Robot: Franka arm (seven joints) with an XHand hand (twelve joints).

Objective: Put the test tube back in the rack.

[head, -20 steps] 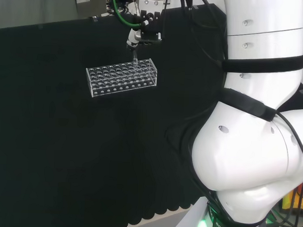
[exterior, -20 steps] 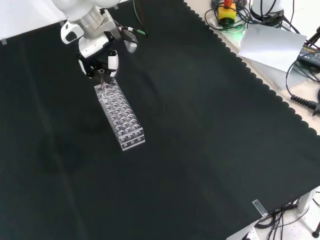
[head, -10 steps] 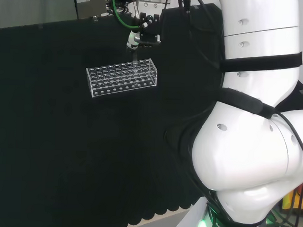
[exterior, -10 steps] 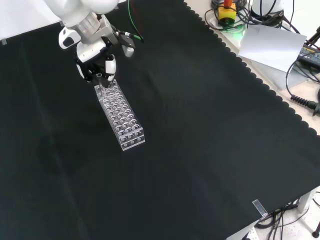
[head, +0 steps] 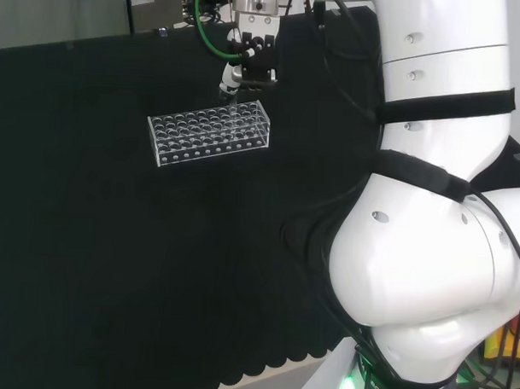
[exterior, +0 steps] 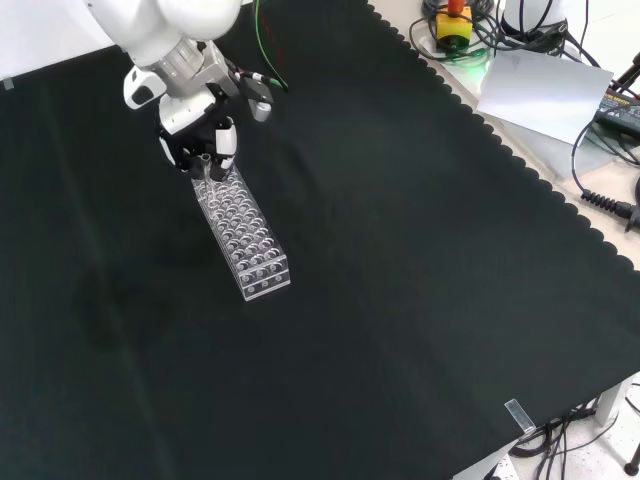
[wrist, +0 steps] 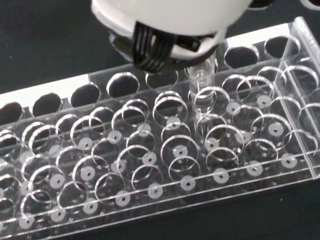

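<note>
A clear plastic test tube rack (head: pixel 209 130) with many round holes lies on the black cloth. My hand (head: pixel 239 71) hangs over the rack's right end in the head view, which is its far end (exterior: pixel 212 180) in the front view. My hand (exterior: pixel 200 143) is shut on a clear test tube (wrist: pixel 202 89), held upright. In the wrist view the tube's lower part stands inside a hole of the rack (wrist: pixel 150 165), in the second row from the rack's end wall, and its top is hidden under my hand (wrist: pixel 167 22).
The black cloth (exterior: pixel 400 250) spreads wide around the rack. Its scalloped edge (exterior: pixel 520 150) runs along the right of the front view, with cables and a grey sheet (exterior: pixel 545 95) beyond it. The arm's white links (head: pixel 430 209) stand at the head view's right.
My hand has shifted a little over the rack's end and the wrist has turned more upright. The tube stays in my hand. The rack has not moved.
</note>
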